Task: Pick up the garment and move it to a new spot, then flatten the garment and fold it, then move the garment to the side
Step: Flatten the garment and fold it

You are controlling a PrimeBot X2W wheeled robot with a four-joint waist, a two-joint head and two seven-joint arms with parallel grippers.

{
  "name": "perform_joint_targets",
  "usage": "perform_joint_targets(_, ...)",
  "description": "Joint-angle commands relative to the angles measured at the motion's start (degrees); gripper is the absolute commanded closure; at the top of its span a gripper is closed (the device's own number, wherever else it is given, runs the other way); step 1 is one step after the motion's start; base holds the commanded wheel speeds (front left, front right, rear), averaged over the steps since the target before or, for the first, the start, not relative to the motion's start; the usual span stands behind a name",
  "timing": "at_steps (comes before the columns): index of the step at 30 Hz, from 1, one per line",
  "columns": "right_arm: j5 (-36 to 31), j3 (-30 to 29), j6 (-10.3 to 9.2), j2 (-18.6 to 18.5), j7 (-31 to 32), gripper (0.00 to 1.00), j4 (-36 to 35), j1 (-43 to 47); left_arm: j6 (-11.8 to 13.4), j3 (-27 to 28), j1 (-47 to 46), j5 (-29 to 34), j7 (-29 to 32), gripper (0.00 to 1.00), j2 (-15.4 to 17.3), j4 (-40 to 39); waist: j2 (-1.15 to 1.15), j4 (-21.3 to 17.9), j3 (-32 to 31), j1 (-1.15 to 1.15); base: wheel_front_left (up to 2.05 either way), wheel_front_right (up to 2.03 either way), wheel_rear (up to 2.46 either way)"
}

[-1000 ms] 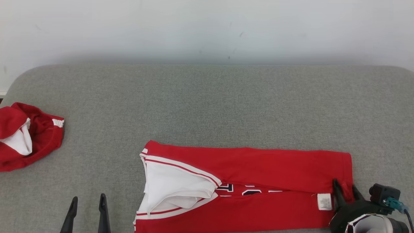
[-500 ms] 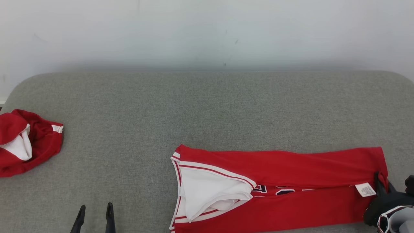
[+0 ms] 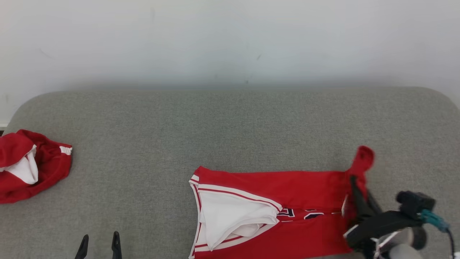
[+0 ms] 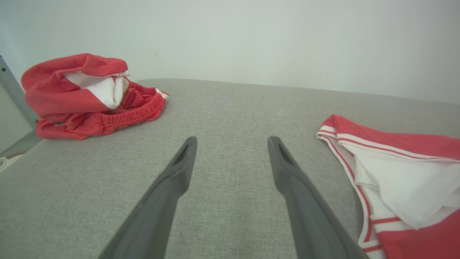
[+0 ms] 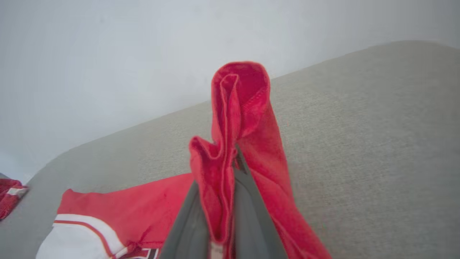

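Garment: a red jersey [image 3: 287,187] with white lining, red-and-white striped trim and dark lettering edged in white.
Garment shape: folded lengthwise into a long band. A white panel lies open and rumpled at its left end, and the lettering peeks out along the fold line.
Garment position: on the grey padded surface [image 3: 230,126], near its front edge, right of centre. The band runs left to right, and the lower edge is cut off by the head view's bottom.
Garment right end: lifted off the surface. It is bunched into an upright curl that rises above the fingertips and droops over to one side.
Right gripper [image 3: 359,189]: clamped on that raised right end, with red cloth squeezed between its two dark fingers in the right wrist view.
Left gripper [image 4: 233,140]: fingers spread wide with nothing between them, over bare grey fabric and well apart from the jersey's left end.
Second red garment [image 3: 32,165]: a crumpled red and white heap at the far left edge of the surface, well apart from the jersey.
Backdrop: a plain white wall [image 3: 230,36] behind the surface.
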Motion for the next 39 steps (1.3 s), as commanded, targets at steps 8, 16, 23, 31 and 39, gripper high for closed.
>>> perform_joint_targets(8, 3.58, 8.28, -0.15, 8.07, 6.28, 1.00, -13.03, 1.05, -0.07, -0.92, 0.30, -0.11, -0.18, 0.00, -0.01, 0.28, 0.00, 2.27, -0.14, 0.00, 0.00, 0.00, 0.00)
perform_joint_targets(16, 4.43, 14.20, -0.14, 11.21, 5.35, 1.00, -7.33, -4.73, -0.06, -3.72, -2.55, -0.47, -0.18, 0.00, 0.03, 1.21, 0.00, 5.97, 1.21, 0.00, 0.00, 0.00, 0.00)
perform_joint_targets(23, 12.15, 23.48, -0.14, 11.25, 0.89, 1.00, -0.13, -10.06, -0.02, -6.08, -4.66, -0.74, -0.18, 0.00, 0.00, 2.07, 0.00, 8.66, 2.38, 0.00, 0.00, 0.00, 0.00)
perform_joint_targets(31, 18.42, 33.38, -0.15, 11.33, -2.35, 1.00, 9.88, -15.30, -0.02, -7.31, -5.93, -1.23, -0.18, 0.00, 0.00, 2.68, 0.00, 10.05, 2.88, 0.00, 0.00, 0.00, 0.00)
perform_joint_targets(39, 23.38, 39.10, -0.15, 11.30, -3.26, 0.00, 14.73, -17.41, -0.02, -7.64, -6.20, -1.68, -0.18, 0.00, 0.01, 3.20, 0.00, 10.84, 2.71, 0.00, 0.00, 0.00, 0.00)
